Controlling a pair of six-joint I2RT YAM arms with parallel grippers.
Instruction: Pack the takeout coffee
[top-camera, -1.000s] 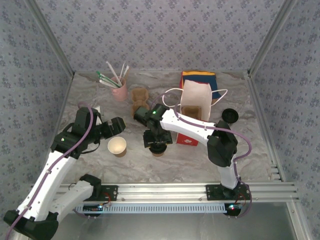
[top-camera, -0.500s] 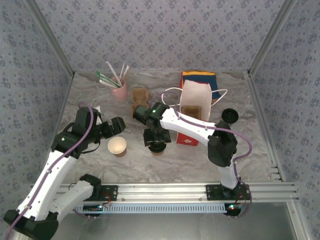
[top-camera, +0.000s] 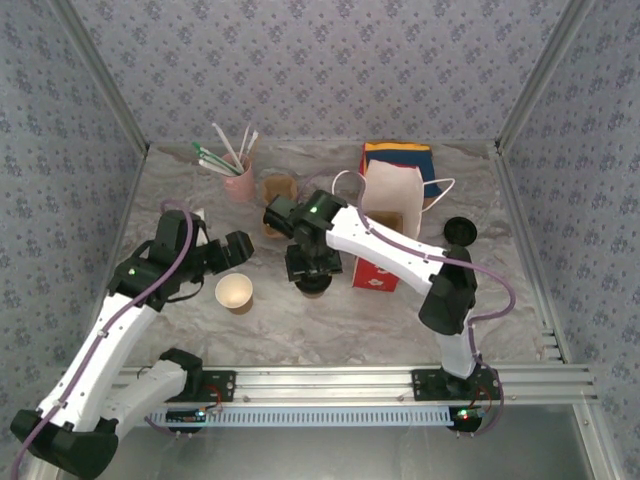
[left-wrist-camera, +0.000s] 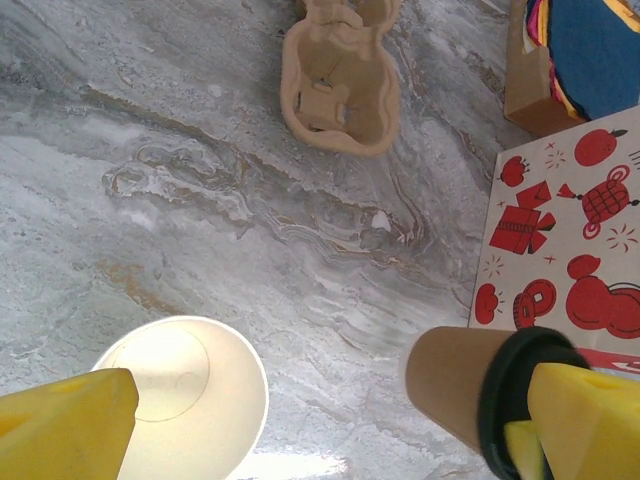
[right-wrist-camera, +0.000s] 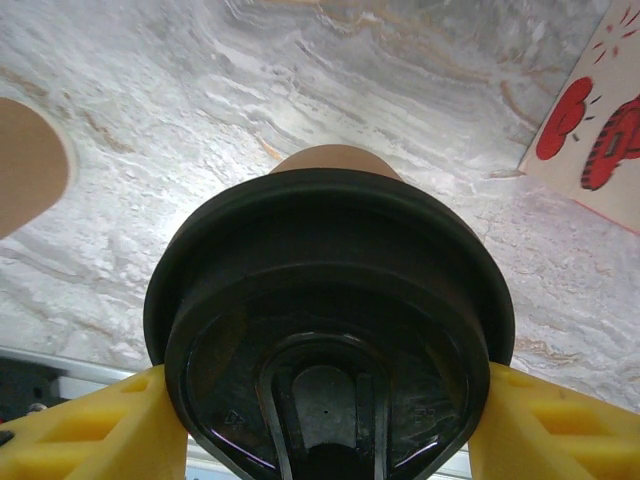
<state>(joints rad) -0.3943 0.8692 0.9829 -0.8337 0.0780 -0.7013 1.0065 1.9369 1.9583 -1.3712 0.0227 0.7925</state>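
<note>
Takeout coffee (right-wrist-camera: 330, 260), beside the paper bag (top-camera: 392, 200), has its lid pinched by the right end effector (right-wrist-camera: 328, 400); the left end effector (left-wrist-camera: 330, 400) gapes. Lift should stay level (lids pop off) and clear the bag's rim.

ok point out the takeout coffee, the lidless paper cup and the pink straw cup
takeout coffee (right-wrist-camera: 330, 300), right wrist view, black lid
lidless paper cup (top-camera: 234, 291), top external view, cream inside
pink straw cup (top-camera: 239, 187), top external view, outer wall
</note>
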